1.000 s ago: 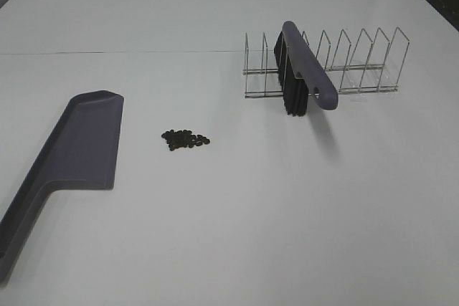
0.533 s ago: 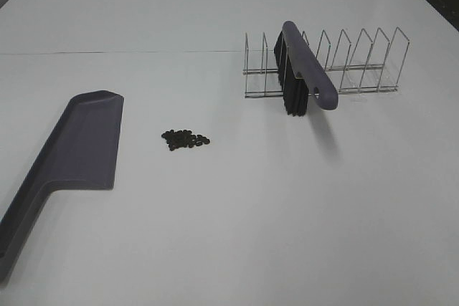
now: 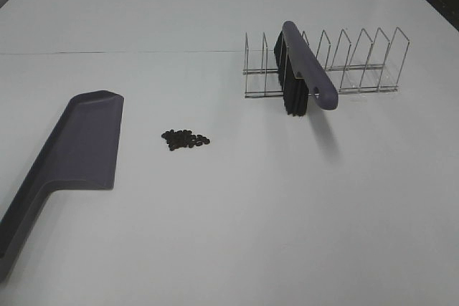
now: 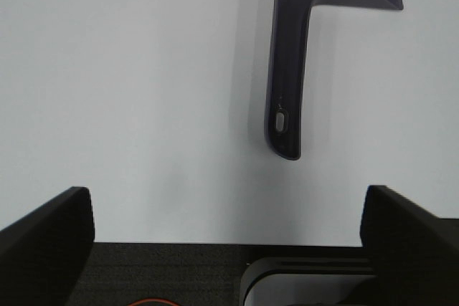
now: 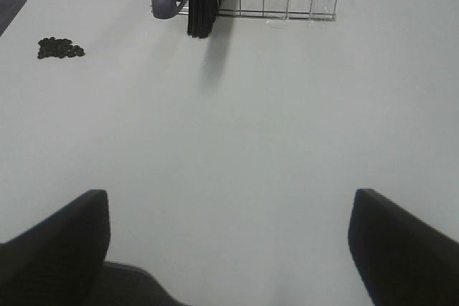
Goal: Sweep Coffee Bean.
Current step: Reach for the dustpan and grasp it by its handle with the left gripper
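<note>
Both spread empty, left pincer (image 4: 226, 209), right pincer (image 5: 229, 209), coffee bean (image 3: 185, 139) between dustpan (image 3: 87, 141) and brush (image 3: 307, 68) in wire rack (image 3: 358, 70).

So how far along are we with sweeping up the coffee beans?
Done: nothing yet. The coffee beans lie in a small pile on the table, apart from the dustpan, which lies flat and holds none.
In hand: nothing. The left fingers and right fingers stand open and empty.
Left: take the brush from the wire rack, grip the dustpan and sweep the pile in.
</note>
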You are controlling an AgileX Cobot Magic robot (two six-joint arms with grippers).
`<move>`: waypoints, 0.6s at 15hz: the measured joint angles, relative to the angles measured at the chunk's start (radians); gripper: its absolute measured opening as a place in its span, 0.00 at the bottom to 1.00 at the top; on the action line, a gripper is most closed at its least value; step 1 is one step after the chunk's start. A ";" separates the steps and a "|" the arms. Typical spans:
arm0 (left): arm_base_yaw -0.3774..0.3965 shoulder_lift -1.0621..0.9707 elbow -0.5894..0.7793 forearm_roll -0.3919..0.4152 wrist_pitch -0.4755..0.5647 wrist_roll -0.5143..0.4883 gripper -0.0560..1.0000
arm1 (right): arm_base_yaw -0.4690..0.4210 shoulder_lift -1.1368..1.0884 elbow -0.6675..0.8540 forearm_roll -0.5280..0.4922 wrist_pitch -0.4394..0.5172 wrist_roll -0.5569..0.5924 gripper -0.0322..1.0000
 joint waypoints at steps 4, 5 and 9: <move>0.000 0.181 0.000 -0.030 -0.089 0.000 0.92 | 0.000 0.000 0.000 0.000 0.000 0.000 0.77; 0.000 0.222 -0.001 -0.047 -0.108 0.000 0.92 | 0.000 0.000 0.000 0.000 0.000 0.000 0.77; 0.000 0.380 -0.001 -0.102 -0.198 0.006 0.92 | 0.000 0.000 0.000 0.000 0.000 0.000 0.77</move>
